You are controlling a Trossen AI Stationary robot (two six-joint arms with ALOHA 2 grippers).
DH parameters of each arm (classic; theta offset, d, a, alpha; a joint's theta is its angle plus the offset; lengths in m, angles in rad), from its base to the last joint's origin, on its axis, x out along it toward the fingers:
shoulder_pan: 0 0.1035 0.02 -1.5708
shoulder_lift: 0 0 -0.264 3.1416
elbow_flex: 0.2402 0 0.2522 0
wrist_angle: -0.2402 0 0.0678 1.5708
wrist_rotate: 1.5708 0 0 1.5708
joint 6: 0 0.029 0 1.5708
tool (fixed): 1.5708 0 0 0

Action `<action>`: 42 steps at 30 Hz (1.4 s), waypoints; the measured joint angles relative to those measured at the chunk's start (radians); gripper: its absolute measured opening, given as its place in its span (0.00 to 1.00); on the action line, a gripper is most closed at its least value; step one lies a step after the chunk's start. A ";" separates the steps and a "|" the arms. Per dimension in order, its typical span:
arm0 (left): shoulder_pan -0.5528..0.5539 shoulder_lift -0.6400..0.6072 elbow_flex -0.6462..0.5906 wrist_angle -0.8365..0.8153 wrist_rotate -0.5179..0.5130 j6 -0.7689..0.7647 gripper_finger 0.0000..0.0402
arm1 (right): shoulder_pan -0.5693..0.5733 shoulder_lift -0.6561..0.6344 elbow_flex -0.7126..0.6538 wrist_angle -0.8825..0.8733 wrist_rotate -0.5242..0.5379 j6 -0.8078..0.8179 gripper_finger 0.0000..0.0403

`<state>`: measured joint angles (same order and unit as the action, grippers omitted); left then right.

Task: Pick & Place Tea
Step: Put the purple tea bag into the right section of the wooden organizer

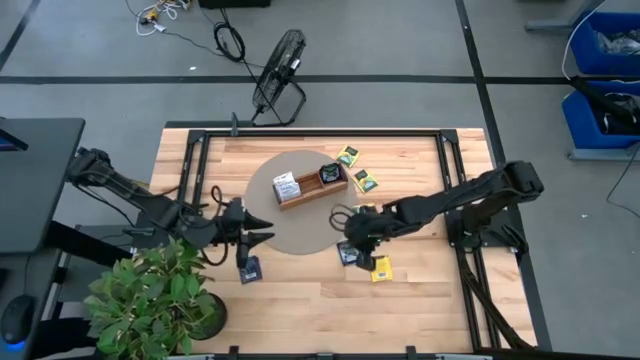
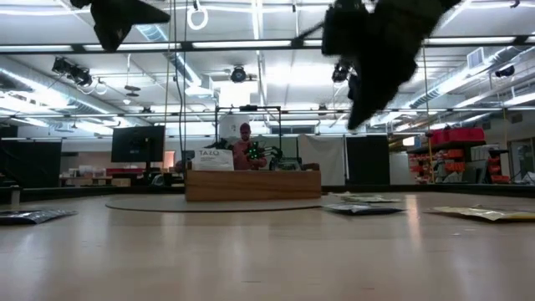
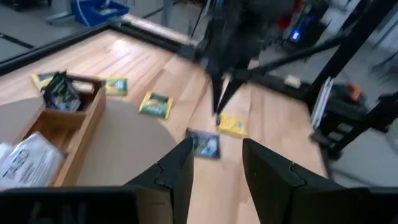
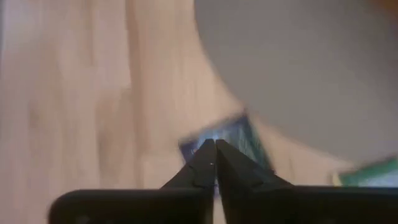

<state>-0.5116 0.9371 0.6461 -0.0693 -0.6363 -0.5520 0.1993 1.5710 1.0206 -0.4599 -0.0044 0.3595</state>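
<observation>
A wooden tray point(image 1: 312, 186) stands on a round grey mat point(image 1: 300, 225) with a white tea packet point(image 1: 286, 186) and a dark one point(image 1: 329, 174) in it. Three green-yellow packets point(image 1: 358, 175) lie flat by the tray's far right. My right gripper point(image 4: 216, 155) is shut and hangs above a dark packet point(image 3: 204, 144) and a yellow packet point(image 3: 231, 125), both flat on the table. My left gripper point(image 3: 216, 162) is open over the mat's left edge with nothing between its fingers. Another dark packet point(image 1: 249, 268) lies on the wood near it.
A potted plant point(image 1: 150, 300) stands at the table's near left corner, close to my left arm. Black frame rails point(image 1: 455, 190) run along the table's sides. A fan point(image 1: 280, 75) sits on the floor beyond the far edge. Bare wood lies along the near edge point(image 1: 320, 310).
</observation>
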 joint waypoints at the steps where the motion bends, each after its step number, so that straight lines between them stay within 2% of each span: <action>1: 0.000 -0.002 0.001 0.011 0.000 -0.001 0.35 | 0.001 0.012 -0.010 0.000 -0.004 -0.016 0.11; 11: 0.000 -0.006 0.000 -0.100 -0.008 -0.064 0.35 | -0.010 0.111 -0.026 0.039 0.115 -0.134 0.53; 15: 0.000 -0.006 0.000 -0.102 -0.008 -0.069 0.35 | -0.018 0.163 -0.027 0.047 0.096 -0.160 0.62; 19: 0.000 -0.006 0.000 -0.118 -0.011 -0.087 0.35 | -0.019 0.179 -0.027 0.053 0.074 -0.183 0.64; 30: 0.000 -0.006 0.000 -0.125 -0.015 -0.110 0.35 | -0.046 0.270 -0.021 0.090 0.060 -0.225 0.62; 33: 0.000 -0.006 0.000 -0.125 -0.015 -0.118 0.35 | -0.045 0.280 -0.021 0.088 0.046 -0.225 0.58; 37: 0.000 -0.006 0.000 -0.133 -0.015 -0.117 0.35 | -0.044 0.282 -0.022 0.088 0.030 -0.230 0.41; 42: 0.000 -0.006 0.000 -0.145 -0.015 -0.117 0.35 | -0.046 0.283 -0.022 0.092 0.003 -0.235 0.09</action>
<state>-0.5114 0.9310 0.6456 -0.2143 -0.6515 -0.6694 0.1533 1.8542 0.9981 -0.3683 -0.0018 0.1241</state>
